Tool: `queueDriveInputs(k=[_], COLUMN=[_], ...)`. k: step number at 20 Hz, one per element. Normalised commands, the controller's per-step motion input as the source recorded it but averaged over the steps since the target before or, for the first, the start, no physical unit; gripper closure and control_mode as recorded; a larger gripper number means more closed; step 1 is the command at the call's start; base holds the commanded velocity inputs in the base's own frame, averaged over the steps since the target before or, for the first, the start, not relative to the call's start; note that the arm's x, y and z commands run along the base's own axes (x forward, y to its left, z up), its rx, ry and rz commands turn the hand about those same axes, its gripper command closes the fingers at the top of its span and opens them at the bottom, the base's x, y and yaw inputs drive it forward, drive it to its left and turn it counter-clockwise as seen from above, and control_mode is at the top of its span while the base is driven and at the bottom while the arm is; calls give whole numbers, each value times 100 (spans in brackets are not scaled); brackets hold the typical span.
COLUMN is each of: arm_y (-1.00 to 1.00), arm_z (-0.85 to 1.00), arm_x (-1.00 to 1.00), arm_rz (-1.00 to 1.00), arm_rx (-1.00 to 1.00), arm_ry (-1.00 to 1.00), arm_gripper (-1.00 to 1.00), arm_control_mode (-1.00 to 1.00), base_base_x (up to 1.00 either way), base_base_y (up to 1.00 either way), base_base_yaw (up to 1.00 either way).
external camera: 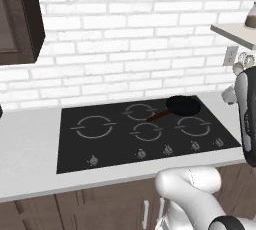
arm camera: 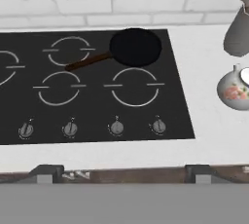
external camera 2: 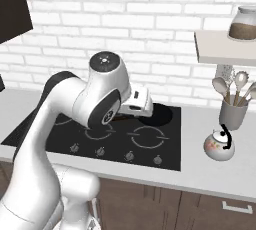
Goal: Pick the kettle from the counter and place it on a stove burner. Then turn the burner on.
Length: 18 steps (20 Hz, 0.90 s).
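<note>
The kettle (external camera 2: 219, 145), whitish with a floral print and a dark handle, stands on the pale grey counter (external camera 2: 200, 174) right of the cooktop, in front of the utensil cup. In the hand view the kettle (arm camera: 234, 89) is at the right edge, partly cut off. My gripper (arm camera: 121, 174) hovers above the front edge of the cooktop, open and holding nothing, well to the kettle's left. Its fingertips (arm camera: 46, 173) are spread wide. The largest stove burner (external camera: 94, 126) lies bare at the left of the black glass.
A black frying pan (arm camera: 135, 46) with a brown handle sits at the cooktop's back right. Several knobs (arm camera: 116, 127) run along the front edge. The grey utensil cup (external camera 2: 233, 114) stands behind the kettle, under a shelf (external camera 2: 225, 46) holding a jar (external camera 2: 244, 24).
</note>
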Motion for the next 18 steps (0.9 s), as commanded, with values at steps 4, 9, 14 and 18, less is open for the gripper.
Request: queueDriveInputs(k=[4, 9, 14, 18], arm_y=[-100, -100, -100, -100], arm_z=[-1, -1, -15, -48], arm_x=[-68, -12, 36, 74], arm_rz=[0, -2, 0, 4], arm_rx=[-4, 0, 0, 1], arm_ry=[-5, 0, 11, 14], arm_gripper=[-100, -100, -100, -100], arm_control_mode=[-100, -100, -100, -100], base_base_x=[0, 0, 0, 0], base_base_y=[0, 0, 0, 0], base_base_yaw=[0, 0, 0, 0])
